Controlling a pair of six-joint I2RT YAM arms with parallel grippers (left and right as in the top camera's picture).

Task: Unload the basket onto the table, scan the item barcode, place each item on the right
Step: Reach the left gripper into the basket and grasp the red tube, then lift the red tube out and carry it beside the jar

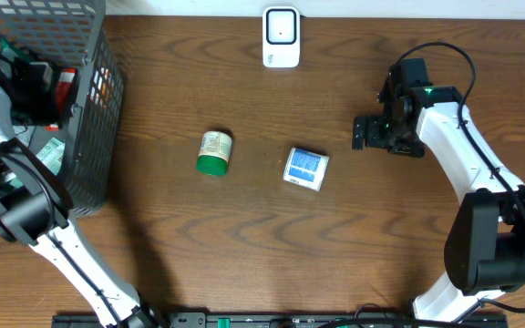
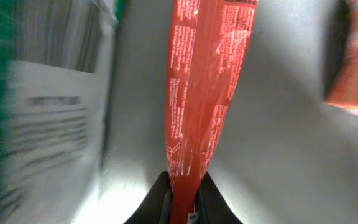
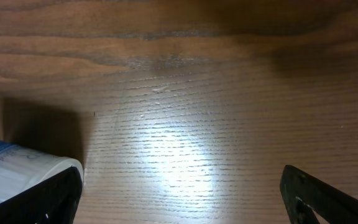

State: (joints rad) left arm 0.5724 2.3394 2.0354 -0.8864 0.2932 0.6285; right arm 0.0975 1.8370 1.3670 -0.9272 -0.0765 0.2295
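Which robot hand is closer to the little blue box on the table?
The right hand. It hovers open just beside the blue box; the left hand is far off inside the basket, pinching a red packet.

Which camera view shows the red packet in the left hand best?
The left wrist view: the red packet fills the middle, pinched in the left hand. Overhead shows only a red sliver inside the basket. The right wrist view shows none of it.

The packet (image 2: pixel 194 93) is red, the bottle (image 1: pixel 214 152) green-capped, the box (image 1: pixel 306 169) blue-and-white.
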